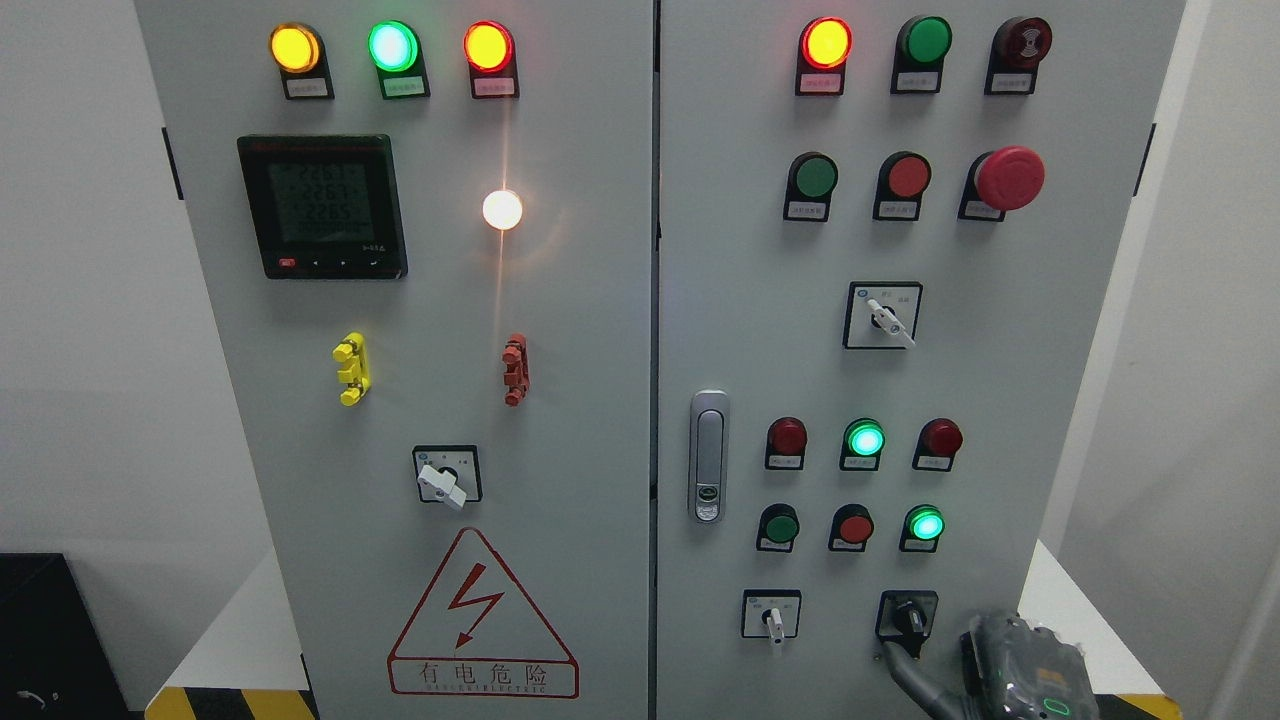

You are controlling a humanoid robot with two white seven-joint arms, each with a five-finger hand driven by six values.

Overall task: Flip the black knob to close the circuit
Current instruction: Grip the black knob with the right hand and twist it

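The black rotary knob sits in its square black bezel at the lower right of the grey steel cabinet door, just right of a white-handled selector switch. One grey finger of the right hand reaches up to the knob's lower edge; whether the others curl I cannot tell. Best to press sideways on the lever, turning steadily without slipping off.

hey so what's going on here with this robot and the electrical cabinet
A humanoid robot faces a grey electrical cabinet with indicator lamps, push buttons and rotary switches. Its right hand has reached in from the lower right, one finger touching the black rotary knob at the bottom of the right door. The left hand is out of view.
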